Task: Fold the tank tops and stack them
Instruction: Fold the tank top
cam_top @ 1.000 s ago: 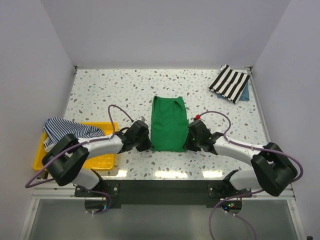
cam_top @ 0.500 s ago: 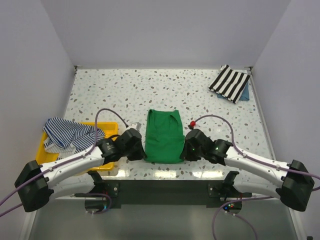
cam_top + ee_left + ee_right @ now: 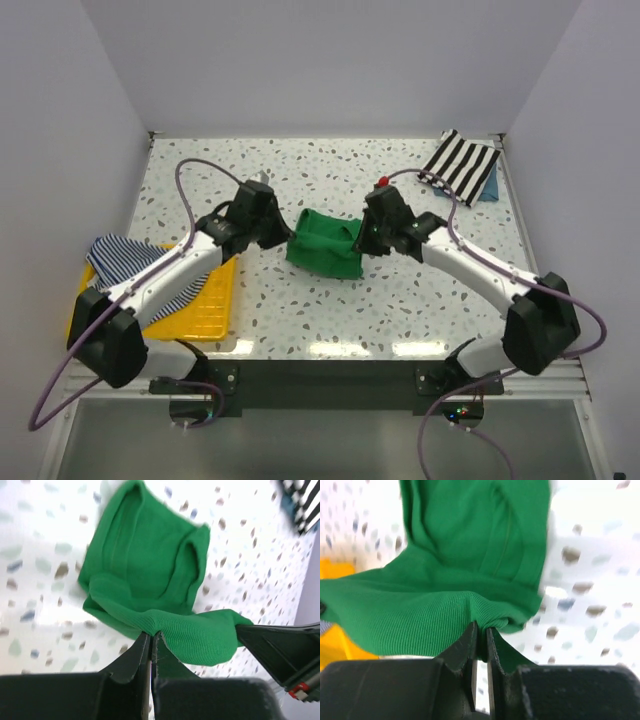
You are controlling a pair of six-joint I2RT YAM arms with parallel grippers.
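The green tank top (image 3: 322, 246) lies mid-table, doubled over on itself. My left gripper (image 3: 284, 233) is shut on its left hem corner and my right gripper (image 3: 365, 238) is shut on the right one. The hem hangs raised between them over the rest of the cloth. In the left wrist view the jaws (image 3: 151, 636) pinch a ribbed green fold (image 3: 150, 570). In the right wrist view the jaws (image 3: 481, 628) pinch the same cloth (image 3: 470, 545). The navy-and-white striped tank top (image 3: 130, 258) lies crumpled at the left, over the yellow tray.
The yellow tray (image 3: 207, 306) sits at the table's near left. A folded cloth with bold black-and-white stripes (image 3: 460, 165) rests at the back right on something blue (image 3: 490, 189). White walls close in the left, back and right sides.
Both arms have swung from the near edge out to mid-table, carrying the green top's near hem away from me and over its far part. It now looks about half as long.
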